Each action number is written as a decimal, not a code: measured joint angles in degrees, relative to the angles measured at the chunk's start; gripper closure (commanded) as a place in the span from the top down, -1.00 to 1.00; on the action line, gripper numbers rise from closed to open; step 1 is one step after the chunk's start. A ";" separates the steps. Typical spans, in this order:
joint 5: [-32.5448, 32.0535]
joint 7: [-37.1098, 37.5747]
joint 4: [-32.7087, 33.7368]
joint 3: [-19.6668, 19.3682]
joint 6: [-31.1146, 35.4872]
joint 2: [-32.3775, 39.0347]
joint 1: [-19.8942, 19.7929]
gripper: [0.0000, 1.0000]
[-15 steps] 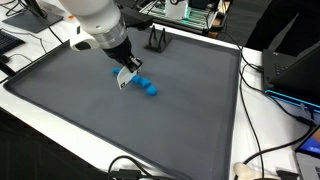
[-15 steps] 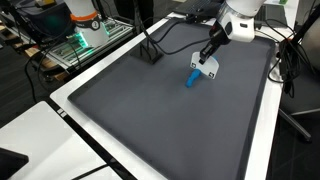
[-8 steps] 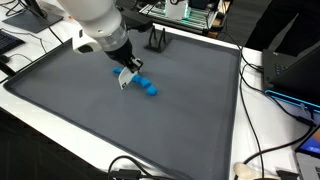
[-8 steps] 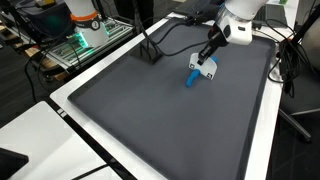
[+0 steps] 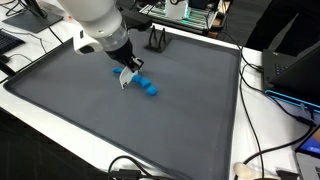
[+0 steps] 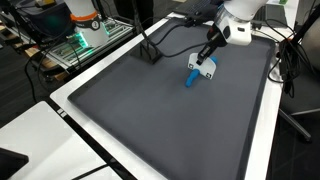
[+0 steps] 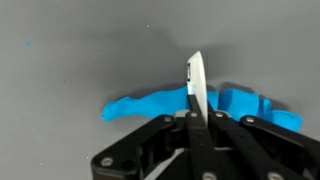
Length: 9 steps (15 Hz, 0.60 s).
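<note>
My gripper [image 7: 197, 120] is shut on a thin white flat piece [image 7: 195, 82] that sticks out edge-on past the fingertips in the wrist view. Right behind that piece a bright blue lumpy object [image 7: 140, 106] lies on the dark grey mat, spreading to both sides of it. In both exterior views the gripper [image 5: 126, 70] [image 6: 208, 58] hangs low over the mat with the white piece [image 5: 124, 80] [image 6: 206, 69] angled down beside the blue object [image 5: 149, 87] [image 6: 191, 79]. Whether the white piece touches the blue object is not visible.
The dark mat [image 5: 90, 120] [image 6: 140, 120] covers a white-edged table. A small black stand [image 5: 155, 40] [image 6: 148, 45] sits at the mat's far edge. Cables and electronics [image 5: 195, 12] [image 6: 85, 30] lie around the table; a black cable [image 6: 170, 35] trails to the arm.
</note>
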 measured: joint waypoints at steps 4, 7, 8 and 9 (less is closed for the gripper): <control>0.00 -1.76 -0.25 0.00 -3.37 -0.41 -0.04 -0.98; -0.05 -2.04 -0.67 -0.01 -5.11 -0.76 -0.04 -0.98; -0.05 -2.04 -0.92 -0.02 -5.08 -0.94 -0.04 -0.98; -0.05 -2.04 -1.16 -0.03 -5.00 -1.18 -0.05 -0.98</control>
